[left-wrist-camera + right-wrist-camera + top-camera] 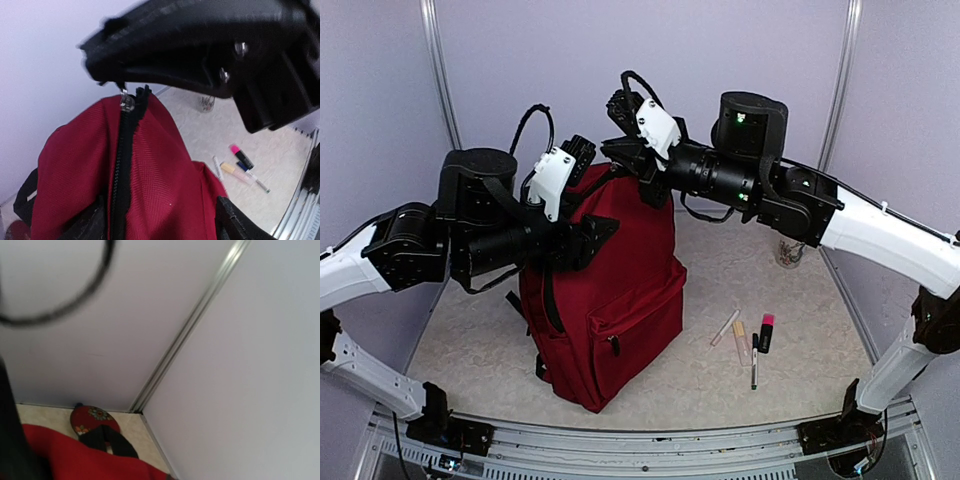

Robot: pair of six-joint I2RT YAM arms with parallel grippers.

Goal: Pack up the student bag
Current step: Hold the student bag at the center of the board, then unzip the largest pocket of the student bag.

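- The table (800, 390) has a pale, speckled top, and both arms reach in over it from the near edge.
- The student bag (610, 310) stands upright around the middle of the table. Its front pocket faces the near side, and its black zipper (120, 165) runs up over the crest.
- The left gripper (598, 240) sits at the bag's upper left. Its fingers (90, 225) are spread wide, one on either side of the zipper ridge.
- The right gripper (645, 185) is down at the very top of the bag with its jaws closed tight. From where I stand I can't tell whether it is pinching anything.
- A round red thing with a flowery pattern (94, 419) lies on the table behind the bag, near the back corner.
- A clear cup (790, 252) stands far right, partly hidden by the right arm.
- A pink-capped marker (766, 332), a black pen (754, 362), a tan pen (740, 340) and a pale pen (725, 328) lie close together to the right of the bag, clear of it.
- The zipper pull (126, 102) hangs just beneath the right gripper's tip.
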